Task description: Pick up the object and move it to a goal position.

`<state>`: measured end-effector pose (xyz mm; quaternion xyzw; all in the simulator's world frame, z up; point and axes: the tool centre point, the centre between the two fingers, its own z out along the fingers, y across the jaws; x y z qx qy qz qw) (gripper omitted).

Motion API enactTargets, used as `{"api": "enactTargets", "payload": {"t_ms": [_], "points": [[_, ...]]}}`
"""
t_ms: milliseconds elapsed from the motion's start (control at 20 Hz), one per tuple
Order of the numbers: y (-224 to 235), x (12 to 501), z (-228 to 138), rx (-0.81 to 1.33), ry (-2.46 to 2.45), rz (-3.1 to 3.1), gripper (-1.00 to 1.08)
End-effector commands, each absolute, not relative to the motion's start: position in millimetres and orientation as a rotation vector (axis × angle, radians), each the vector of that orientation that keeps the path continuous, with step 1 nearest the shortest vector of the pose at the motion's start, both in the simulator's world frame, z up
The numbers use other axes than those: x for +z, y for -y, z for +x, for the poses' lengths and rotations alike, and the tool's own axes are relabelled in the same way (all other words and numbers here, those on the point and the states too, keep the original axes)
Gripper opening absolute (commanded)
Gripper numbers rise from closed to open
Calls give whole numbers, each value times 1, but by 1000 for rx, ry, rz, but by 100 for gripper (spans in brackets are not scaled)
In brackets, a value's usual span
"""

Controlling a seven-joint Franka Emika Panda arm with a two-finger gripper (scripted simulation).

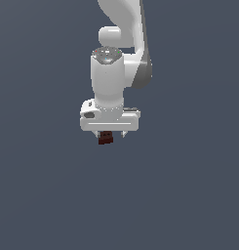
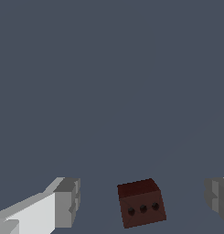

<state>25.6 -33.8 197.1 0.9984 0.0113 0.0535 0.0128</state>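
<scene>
no readable text, labels, brands, numbers or signs anywhere

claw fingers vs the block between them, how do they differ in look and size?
Colour: the block is dark red-brown; the fingers are white with grey pads.
Size: in the exterior view the block is far smaller than the claw above it.
Surface: the block's face has three dark holes in a row; the pads show none.
Contact: gaps show on both sides of the block, so the fingers are not touching it.
Shared: both are blocky and angular.
</scene>
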Motion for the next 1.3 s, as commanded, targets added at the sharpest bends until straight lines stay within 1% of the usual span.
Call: {"api": "enactTargets", "payload": {"t_ms": [0, 550, 1250], "points": [[34, 196, 25, 165, -19, 3113, 100], [37, 180, 15, 145, 229, 3121, 100], [47, 141, -11, 87, 861, 3035, 100]]}}
